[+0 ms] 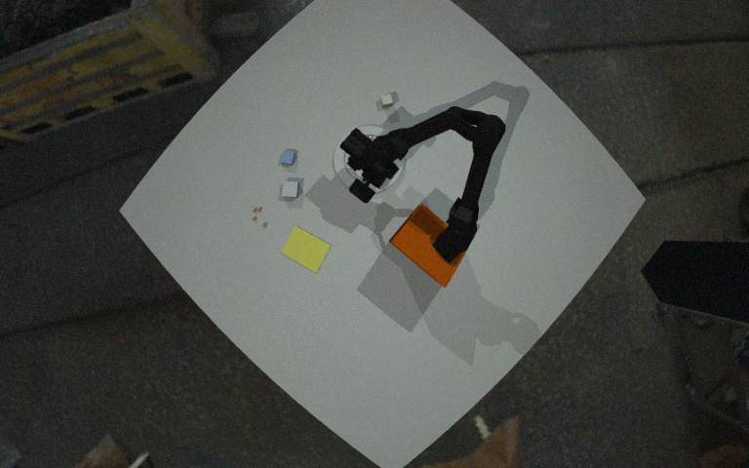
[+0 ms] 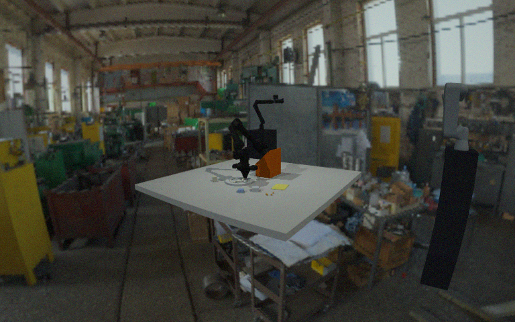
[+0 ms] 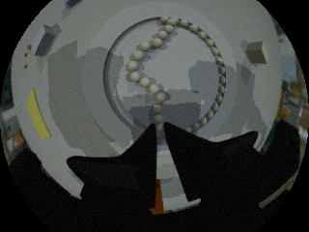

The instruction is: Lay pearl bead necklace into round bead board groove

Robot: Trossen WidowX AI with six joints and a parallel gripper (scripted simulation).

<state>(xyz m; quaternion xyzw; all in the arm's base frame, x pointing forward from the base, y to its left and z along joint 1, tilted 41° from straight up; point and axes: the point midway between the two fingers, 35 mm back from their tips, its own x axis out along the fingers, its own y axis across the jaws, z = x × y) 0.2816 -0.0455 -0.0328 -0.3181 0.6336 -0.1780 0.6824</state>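
Note:
The round bead board (image 1: 338, 162) (image 3: 97, 72) lies on the table below the arm. The pearl necklace (image 3: 220, 79) lies along the groove on the right side of the ring in the wrist view, from the top to the lower right. From the top, the rest of its beads cross the board's inside in a zigzag, down to the fingertips. The groove's left side holds no beads. My gripper (image 3: 159, 127) (image 2: 245, 178) points down at the board's edge, shut on the necklace at the lower end of the zigzag. The fingers hide the held bead and part of the lower groove.
An orange block (image 1: 422, 248) (image 2: 273, 163) stands beside the arm's base. A yellow sheet (image 1: 306, 249) (image 3: 37, 116), a blue block (image 1: 288, 157), a white block (image 1: 290, 189) (image 3: 44, 41), a cream block (image 1: 385, 99) (image 3: 257, 52) and several small orange pieces lie around the board.

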